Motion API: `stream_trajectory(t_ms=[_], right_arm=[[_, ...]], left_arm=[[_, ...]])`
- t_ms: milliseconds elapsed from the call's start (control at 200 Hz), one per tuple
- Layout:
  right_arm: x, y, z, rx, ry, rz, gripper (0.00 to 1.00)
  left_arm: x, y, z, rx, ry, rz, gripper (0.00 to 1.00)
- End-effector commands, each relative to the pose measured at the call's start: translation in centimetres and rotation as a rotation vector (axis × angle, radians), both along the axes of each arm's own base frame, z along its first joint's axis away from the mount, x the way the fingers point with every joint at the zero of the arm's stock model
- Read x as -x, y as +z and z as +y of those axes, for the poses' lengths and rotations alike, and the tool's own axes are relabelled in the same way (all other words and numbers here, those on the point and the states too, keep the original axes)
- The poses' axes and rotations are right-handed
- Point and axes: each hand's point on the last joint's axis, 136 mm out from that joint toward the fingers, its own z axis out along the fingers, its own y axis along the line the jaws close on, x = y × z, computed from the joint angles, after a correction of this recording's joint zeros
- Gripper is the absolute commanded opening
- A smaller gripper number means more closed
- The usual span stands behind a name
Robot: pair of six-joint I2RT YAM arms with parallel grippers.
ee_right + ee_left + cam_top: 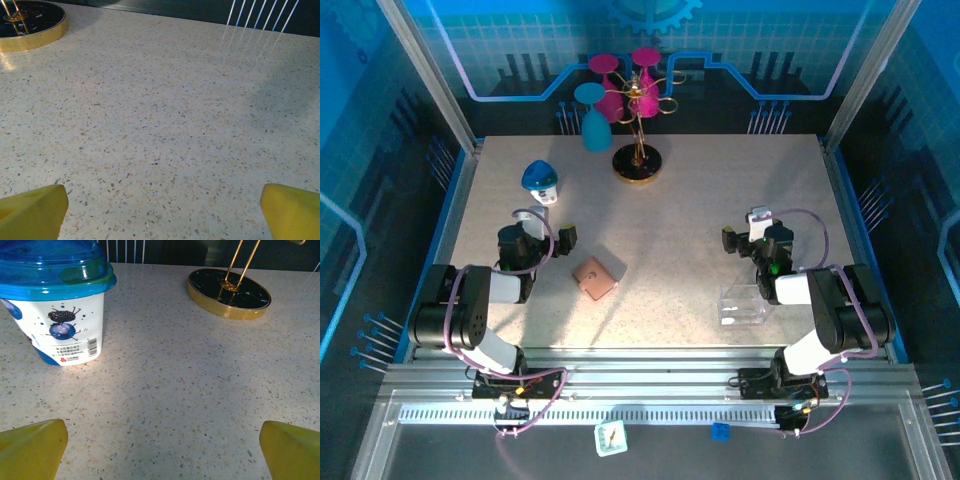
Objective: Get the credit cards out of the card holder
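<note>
A pale speckled table [700,200] sits inside blue-lit walls. The card holder [593,277] lies flat and closed near the middle, closer to the left arm; the credit cards cannot be made out. The left gripper [162,445] and right gripper [162,205] hover spread wide and empty, their yellow fingertips [32,447] cropped at the frame corners. The yogurt tub [60,305] is cut off on top.

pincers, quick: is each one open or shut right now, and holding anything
Left pincer: open, holding nothing.
Right pincer: open, holding nothing.
</note>
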Motion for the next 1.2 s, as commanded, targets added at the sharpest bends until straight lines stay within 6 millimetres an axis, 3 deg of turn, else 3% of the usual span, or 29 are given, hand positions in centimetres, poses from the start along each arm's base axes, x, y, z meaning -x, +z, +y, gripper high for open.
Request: stream_trajectory(t_ms=[0,325,555,740,925,1196], right_arm=[[-0.9,1.4,-0.7,-0.010,-0.030,-0.048,1.00],[-0.9,1.7,-0.8,-0.004,-0.035,-0.053,1.00],[-0.7,4.3,-0.1,0.028,-0.017,-0.034,1.00],[0.2,5.8,0.7,0.024,0.007,0.041,1.00],[2.5,6.0,1.4,-0.032,0.012,0.213,1.00],[7.0,4.9,2.2,-0.191,-0.080,0.513,1.00]], left_arm=[[-0.3,0.5,0.8,0.006,0.038,-0.016,0.99],[-0.2,0.7,0.6,0.002,0.027,-0.025,0.99],[0.0,2.9,1.3,-0.032,0.101,-0.019,0.99],[0.3,5.2,0.7,-0.056,0.123,0.005,0.99],[1.0,7.2,0.4,0.028,0.159,0.056,0.99],[2.1,8.0,-1.2,0.210,0.161,0.179,0.99]])
